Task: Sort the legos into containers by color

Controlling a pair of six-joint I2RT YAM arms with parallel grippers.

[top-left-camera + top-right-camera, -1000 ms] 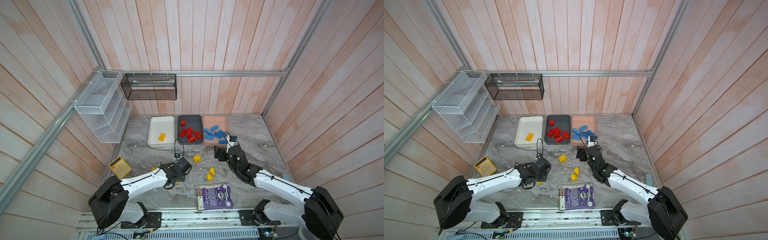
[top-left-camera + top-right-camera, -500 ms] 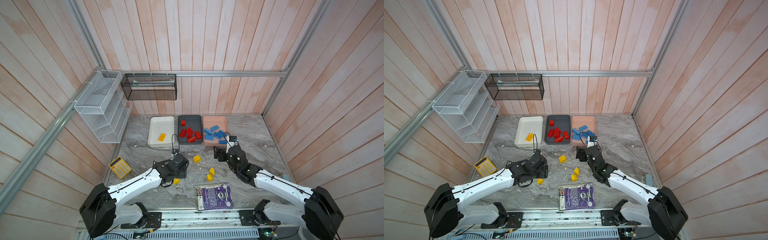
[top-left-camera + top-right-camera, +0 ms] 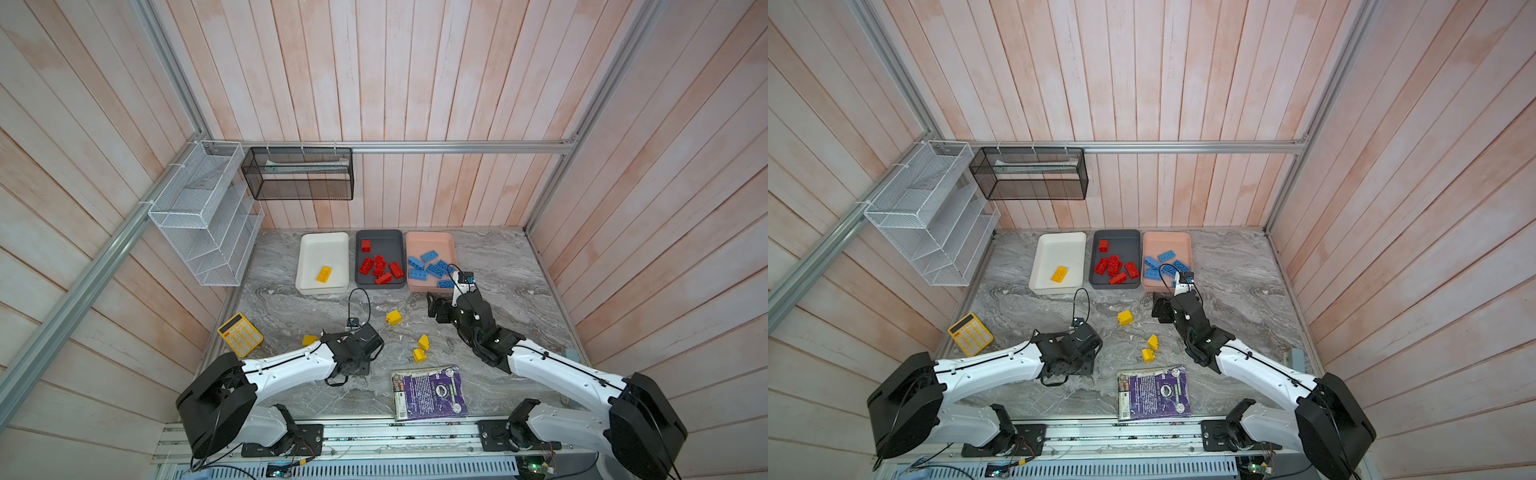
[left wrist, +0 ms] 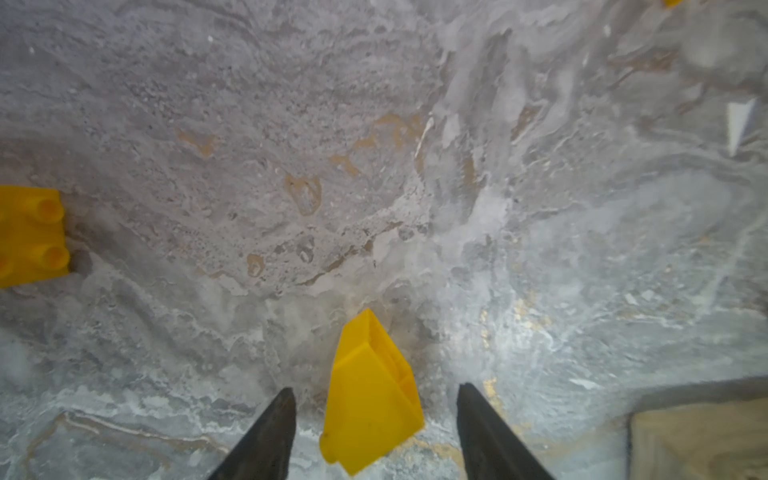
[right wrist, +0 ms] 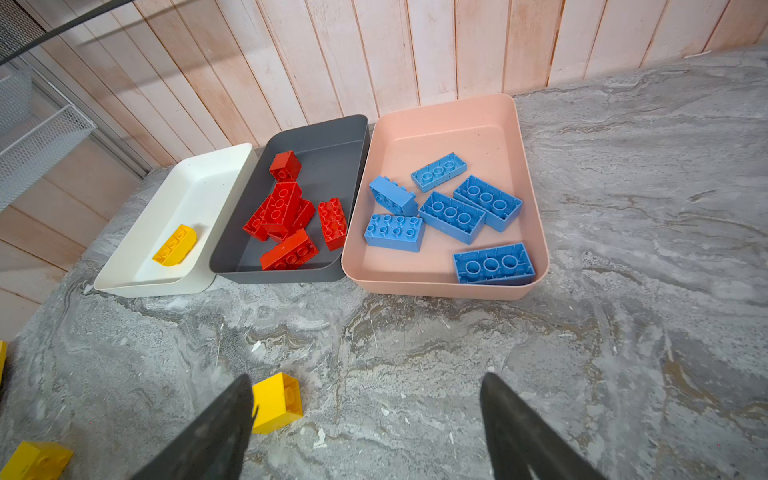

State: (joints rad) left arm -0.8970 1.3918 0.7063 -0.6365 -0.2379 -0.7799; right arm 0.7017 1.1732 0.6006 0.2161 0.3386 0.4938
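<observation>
The released left gripper (image 4: 375, 388) straddles a sloped yellow brick (image 4: 370, 399); closing on its slant, the jaws could squeeze it away.

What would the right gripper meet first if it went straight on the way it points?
Probably the near wall of the pink tray; only bare table lies between. The right gripper is open, and the yellow brick beside its fingers sits off that line. Depth is unclear.
</observation>
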